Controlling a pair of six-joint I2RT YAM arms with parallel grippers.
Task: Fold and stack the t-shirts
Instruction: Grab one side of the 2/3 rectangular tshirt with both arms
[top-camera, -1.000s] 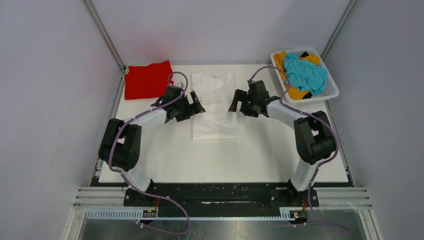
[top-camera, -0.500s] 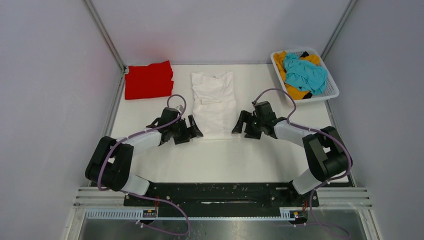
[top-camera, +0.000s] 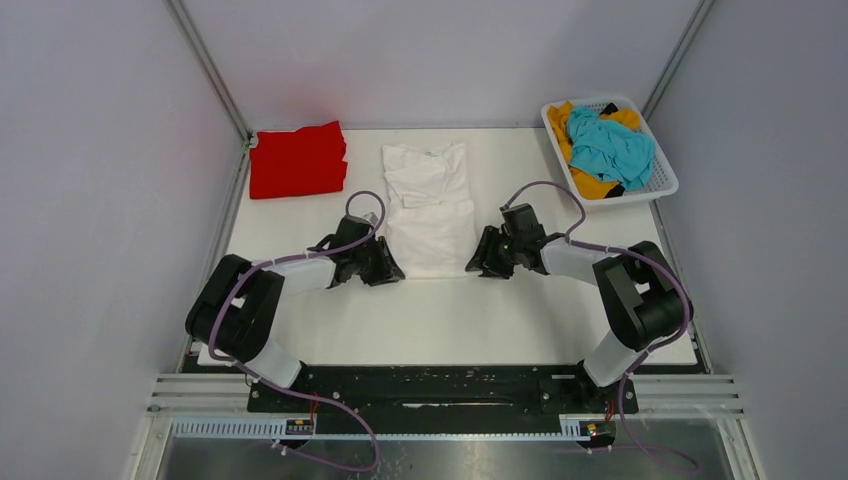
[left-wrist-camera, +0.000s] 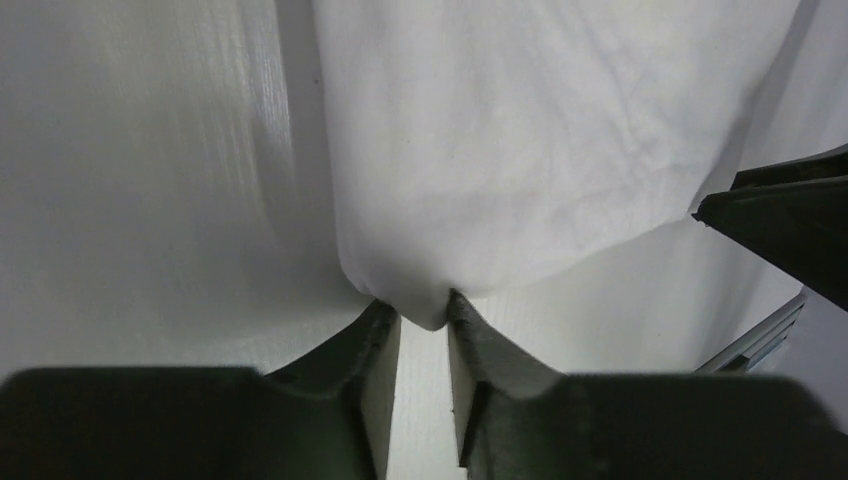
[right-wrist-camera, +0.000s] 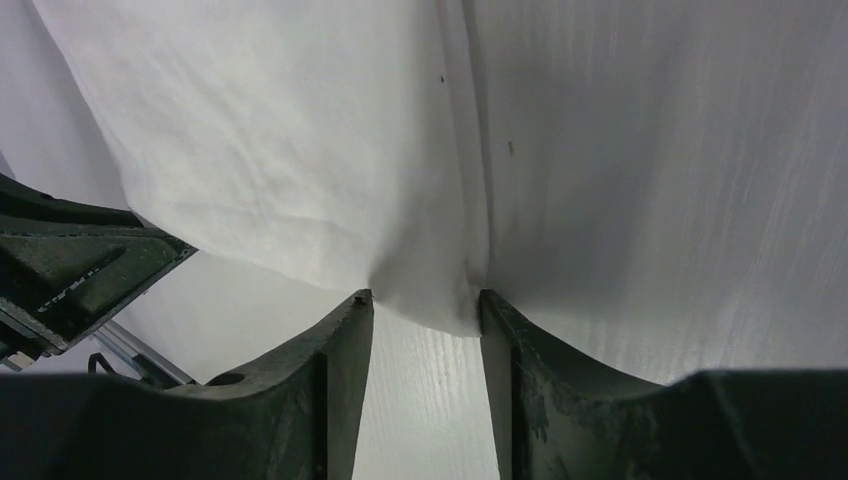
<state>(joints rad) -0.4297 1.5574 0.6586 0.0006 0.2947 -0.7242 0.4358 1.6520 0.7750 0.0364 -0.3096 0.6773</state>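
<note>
The folded red t-shirt lies well beyond the left jaws and to their left, unmoved. The left jaws, which a second ago stood beside the white t-shirt's middle, have dropped back to its near left corner and now pinch that corner between nearly closed fingers. The shirt stretches away from both jaws, flat on the desk, where it was. The right jaws, likewise drawn back, are still closing around the near right corner, with a wider gap. Beyond and right of them, the basket holds the teal t-shirt over the orange-yellow t-shirt.
</note>
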